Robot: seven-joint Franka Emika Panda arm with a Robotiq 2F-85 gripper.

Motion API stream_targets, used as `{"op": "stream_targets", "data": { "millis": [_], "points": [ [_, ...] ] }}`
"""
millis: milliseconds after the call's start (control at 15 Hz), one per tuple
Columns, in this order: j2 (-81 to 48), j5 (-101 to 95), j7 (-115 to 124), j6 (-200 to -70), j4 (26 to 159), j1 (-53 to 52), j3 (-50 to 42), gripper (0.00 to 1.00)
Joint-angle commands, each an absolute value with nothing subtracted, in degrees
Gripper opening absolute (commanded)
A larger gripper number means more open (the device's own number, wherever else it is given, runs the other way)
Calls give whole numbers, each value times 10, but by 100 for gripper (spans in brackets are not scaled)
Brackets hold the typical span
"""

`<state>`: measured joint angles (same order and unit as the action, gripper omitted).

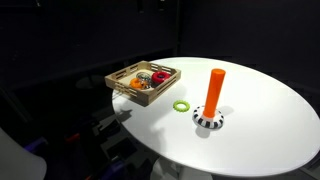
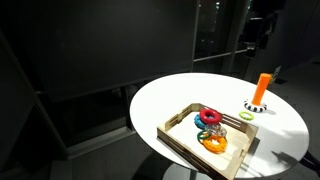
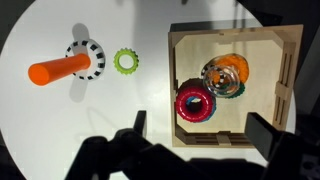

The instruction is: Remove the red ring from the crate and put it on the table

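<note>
The red ring (image 3: 196, 104) lies flat in the wooden crate (image 3: 230, 32), near the crate wall closest to my fingers. It also shows in both exterior views (image 1: 159, 73) (image 2: 210, 116). The crate (image 1: 140, 93) (image 2: 185, 148) sits at the edge of the round white table (image 1: 260, 130) (image 2: 170, 95). My gripper (image 3: 200, 128) is open and empty, well above the crate. Its two dark fingers are high above the table, far from the crate's wall and the red ring.
A stack of other rings (image 3: 225, 75) lies in the crate beside the red one, and an orange ring (image 2: 213, 143) shows among them. A lime-green ring (image 3: 125, 61) (image 1: 181, 105) lies on the table. An orange peg (image 3: 60, 70) (image 1: 214, 88) stands on a striped base (image 3: 87, 58).
</note>
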<state>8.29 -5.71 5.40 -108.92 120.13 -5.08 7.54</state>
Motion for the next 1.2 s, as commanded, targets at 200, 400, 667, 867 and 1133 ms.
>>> {"op": "stream_targets", "data": {
  "millis": [200,400,667,867,1133],
  "points": [
    [74,-50,61,-1104,1201,-53,72,100],
    [50,-43,68,-1148,1203,-54,72,100],
    [-5,-30,75,-1228,1203,-57,73,100],
    [-57,-3,68,-1283,1202,-59,72,100],
    [-122,24,61,-1327,1200,-63,73,100]
  ]
}}
